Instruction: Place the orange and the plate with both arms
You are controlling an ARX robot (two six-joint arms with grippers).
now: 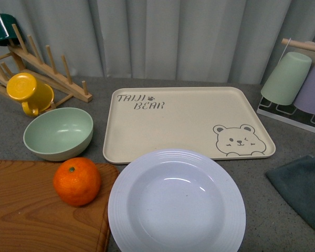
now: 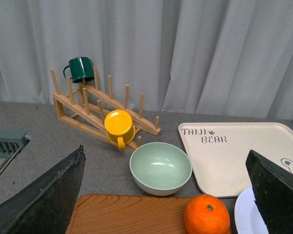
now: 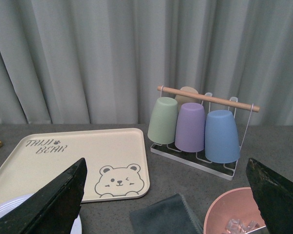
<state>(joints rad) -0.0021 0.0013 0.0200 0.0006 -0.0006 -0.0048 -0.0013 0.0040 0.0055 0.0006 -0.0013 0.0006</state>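
The orange point(image 1: 77, 181) rests on the right end of a wooden cutting board point(image 1: 26, 215), just left of the white plate point(image 1: 118, 210) at the table's front. No arm shows in the front view. My left gripper point(image 2: 165, 149) hangs open above the board. The orange point(image 2: 207, 215) sits low between its fingers, nearer the right one, untouched. A sliver of the plate point(image 2: 243, 218) shows beside that finger. My right gripper point(image 3: 166, 160) is open with the grey cloth and pink bowl in view between its fingers, holding nothing, and the plate's edge point(image 3: 2, 207) peeks out by one finger.
A beige bear tray point(image 1: 189, 121) lies behind the plate. A pale green bowl point(image 1: 58, 132) stands behind the orange. A wooden rack point(image 1: 52, 73) at the back left holds a yellow mug point(image 1: 30, 92). At the right are hanging cups point(image 1: 296, 79), a grey cloth point(image 1: 302, 189) and a pink bowl point(image 3: 234, 214).
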